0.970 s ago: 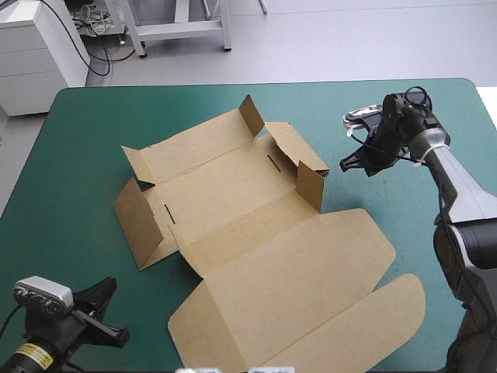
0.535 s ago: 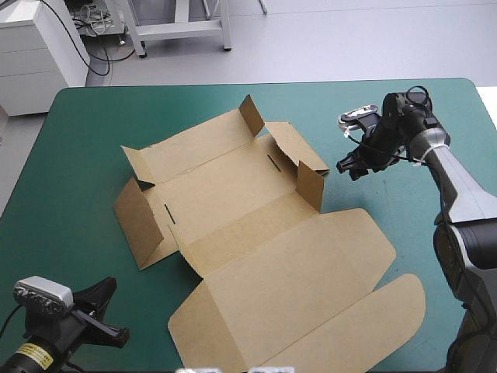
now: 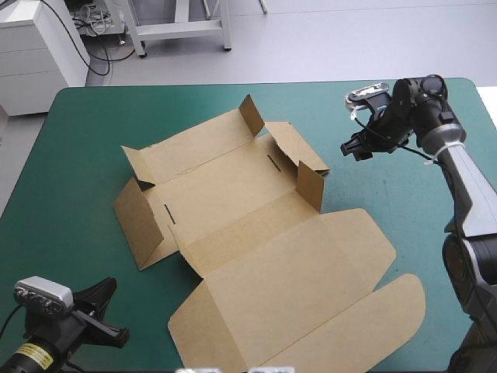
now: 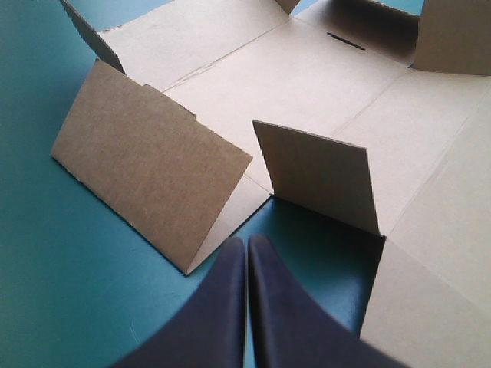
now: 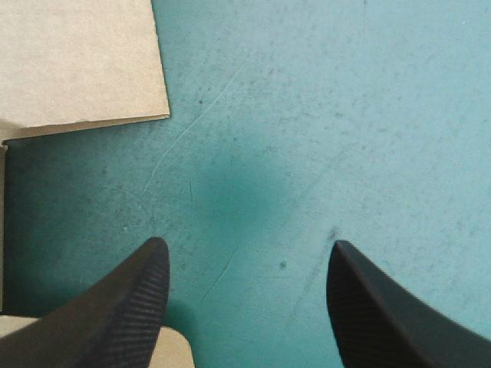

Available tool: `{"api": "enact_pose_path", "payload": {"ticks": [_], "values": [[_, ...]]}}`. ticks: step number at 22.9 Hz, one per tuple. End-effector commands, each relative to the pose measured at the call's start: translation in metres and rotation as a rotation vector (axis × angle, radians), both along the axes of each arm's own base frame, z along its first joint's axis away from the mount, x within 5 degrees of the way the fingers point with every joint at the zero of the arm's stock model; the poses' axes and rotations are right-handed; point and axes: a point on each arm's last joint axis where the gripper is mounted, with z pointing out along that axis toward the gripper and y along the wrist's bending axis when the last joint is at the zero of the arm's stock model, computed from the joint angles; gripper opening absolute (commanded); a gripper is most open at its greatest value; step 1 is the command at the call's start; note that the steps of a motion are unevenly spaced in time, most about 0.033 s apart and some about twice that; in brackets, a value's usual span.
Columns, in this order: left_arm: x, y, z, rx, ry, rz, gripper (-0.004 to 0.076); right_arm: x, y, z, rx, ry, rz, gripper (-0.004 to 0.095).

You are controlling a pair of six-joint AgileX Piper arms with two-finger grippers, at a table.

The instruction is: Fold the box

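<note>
The brown box (image 3: pixel 248 210) lies open in the middle of the teal-green table, its far walls and end flaps partly raised and its big lid (image 3: pixel 303 287) flat toward the near edge. My right gripper (image 3: pixel 353 148) hovers open just right of the box's raised right flap (image 3: pixel 311 183). In the right wrist view the right gripper (image 5: pixel 245 264) has only cover between its fingers, with a corner of the box (image 5: pixel 77 61) ahead. My left gripper (image 3: pixel 109 322) sits at the near left corner. In the left wrist view the left gripper (image 4: pixel 247 249) is shut, pointing at two raised flaps (image 4: pixel 149 165).
The table's right edge (image 3: pixel 477 101) and far edge are close behind my right arm. The lid's rounded tongue (image 3: pixel 365 326) reaches toward the near right. Teal-green cover (image 3: pixel 70 140) shows left of the box.
My right gripper has opened from shut, and its wrist has drawn back toward the far right corner. The box and the left arm have not moved.
</note>
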Motion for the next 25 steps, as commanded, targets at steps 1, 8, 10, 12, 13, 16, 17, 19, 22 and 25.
{"api": "enact_pose_path", "payload": {"ticks": [1, 8, 10, 12, 13, 16, 17, 19, 22, 25], "values": [[0.002, -0.001, 0.013, -0.043, -0.078, 0.0, -0.0008, -0.021, -0.002, 0.05, 0.029, -0.148, 0.001, 0.0566], [0.002, -0.001, 0.013, -0.041, -0.079, 0.001, -0.0008, -0.048, 0.032, 0.078, 0.122, -0.206, 0.091, 0.0566], [0.002, -0.001, 0.013, -0.041, -0.079, 0.001, -0.0008, -0.055, 0.056, 0.078, 0.128, -0.201, 0.159, 0.0565], [0.002, -0.001, 0.013, -0.041, -0.079, 0.001, -0.0008, -0.062, 0.075, 0.079, 0.114, -0.208, 0.207, 0.0565], [0.002, -0.001, 0.013, -0.041, -0.079, 0.001, -0.0008, -0.063, 0.08, 0.08, 0.094, -0.215, 0.214, 0.0565], [0.002, -0.001, 0.013, -0.041, -0.079, 0.001, -0.0008, -0.066, 0.087, 0.083, 0.06, -0.235, 0.223, 0.0565], [0.002, -0.001, 0.013, -0.041, -0.079, 0.001, -0.0008, -0.067, 0.088, 0.083, 0.063, -0.237, 0.225, 0.0565], [0.002, -0.001, 0.013, -0.041, -0.079, 0.001, -0.0008, -0.065, 0.089, 0.082, 0.066, -0.234, 0.225, 0.0565], [0.002, -0.001, 0.013, -0.041, -0.079, 0.001, -0.0008, -0.061, 0.091, 0.077, 0.066, -0.217, 0.222, 0.0565], [0.002, -0.001, 0.013, -0.041, -0.079, 0.001, -0.0008, -0.054, 0.096, 0.065, 0.071, -0.183, 0.224, 0.0565]]}}
